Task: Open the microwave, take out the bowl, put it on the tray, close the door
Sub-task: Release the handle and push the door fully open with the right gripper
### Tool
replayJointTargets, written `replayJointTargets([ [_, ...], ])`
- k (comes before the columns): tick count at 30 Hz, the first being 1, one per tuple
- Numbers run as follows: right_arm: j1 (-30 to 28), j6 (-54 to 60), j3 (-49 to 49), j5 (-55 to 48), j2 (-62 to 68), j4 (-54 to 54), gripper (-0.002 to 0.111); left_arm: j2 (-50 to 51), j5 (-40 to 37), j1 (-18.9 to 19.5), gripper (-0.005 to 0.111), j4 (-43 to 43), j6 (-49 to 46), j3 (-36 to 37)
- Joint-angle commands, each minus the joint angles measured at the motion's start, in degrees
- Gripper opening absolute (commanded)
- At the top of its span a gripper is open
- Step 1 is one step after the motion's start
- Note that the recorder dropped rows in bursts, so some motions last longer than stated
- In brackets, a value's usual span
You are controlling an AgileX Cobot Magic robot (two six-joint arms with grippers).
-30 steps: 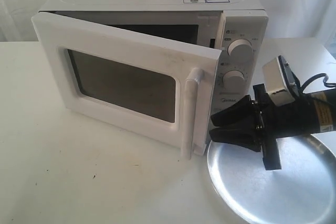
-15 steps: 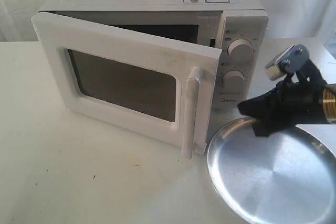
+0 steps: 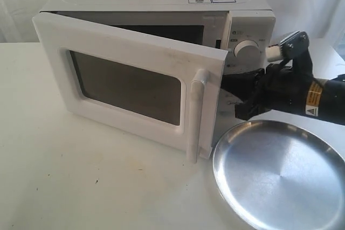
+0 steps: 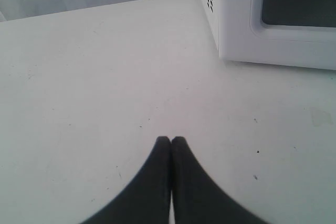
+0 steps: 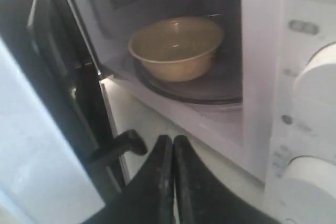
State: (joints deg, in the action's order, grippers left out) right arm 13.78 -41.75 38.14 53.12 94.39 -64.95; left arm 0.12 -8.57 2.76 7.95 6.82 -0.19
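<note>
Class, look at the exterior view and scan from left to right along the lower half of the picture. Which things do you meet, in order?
The door's dark window → the door's bar handle → the tray.

Door ajar; narrow gap w/ microwave front; bowl beyond.

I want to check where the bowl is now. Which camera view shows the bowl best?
The right wrist view: the bowl sits in full inside the microwave, past the closed right gripper. In the exterior view the half-open door hides it. The left wrist view shows only the microwave's outside, no bowl.
</note>
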Motion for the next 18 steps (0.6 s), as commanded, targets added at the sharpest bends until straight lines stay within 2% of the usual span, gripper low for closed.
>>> replayJointTargets([
  [1, 1.2, 0.5, 0.1, 2.6, 0.4, -8.7, 0.000, -0.1, 0.0, 0.0, 0.000, -0.2, 0.3, 0.2],
  [7, 1.3, -0.6, 0.1, 16.8, 0.4, -21.5, 0.000, -0.1, 0.0, 0.0, 0.000, -0.2, 0.3, 0.2],
  [11, 1.5, 1.6, 0.1, 16.8, 0.3, -24.3, 0.000, -0.1, 0.0, 0.0, 0.000, -0.2, 0.3, 0.2],
  [15, 1.5, 1.7, 0.1, 16.8, 0.3, -23.6, 0.000, -0.1, 0.0, 0.0, 0.000, -0.2, 0.3, 0.2],
  [18, 3.1, 0.6, -0.2, 11.6, 1.1, -14.7, 0.000, -0.1, 0.0, 0.0, 0.000, -0.2, 0.3, 0.2],
])
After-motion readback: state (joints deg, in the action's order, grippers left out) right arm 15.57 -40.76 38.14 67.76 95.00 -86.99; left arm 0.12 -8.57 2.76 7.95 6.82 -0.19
